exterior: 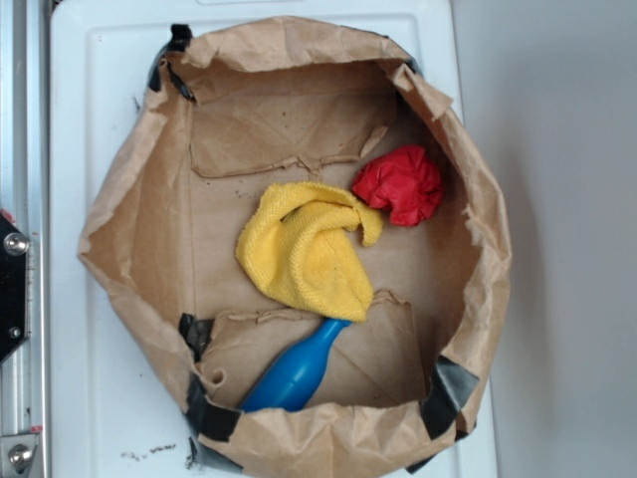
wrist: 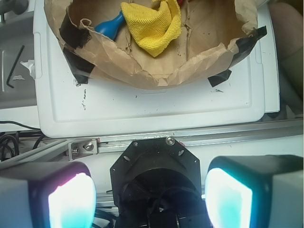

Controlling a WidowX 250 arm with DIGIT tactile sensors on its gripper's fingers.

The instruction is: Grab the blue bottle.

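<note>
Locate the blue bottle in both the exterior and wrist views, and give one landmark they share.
Exterior: blue bottle lies bottom centre in the paper bag, neck under the yellow cloth.
Wrist: blue bottle top left, partly hidden by the bag wall.
Shared landmark: the yellow cloth.

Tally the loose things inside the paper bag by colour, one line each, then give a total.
Blue: 1, the blue bottle
Yellow: 1, the yellow cloth
Red: 1, the crumpled red item
Total: 3
</note>
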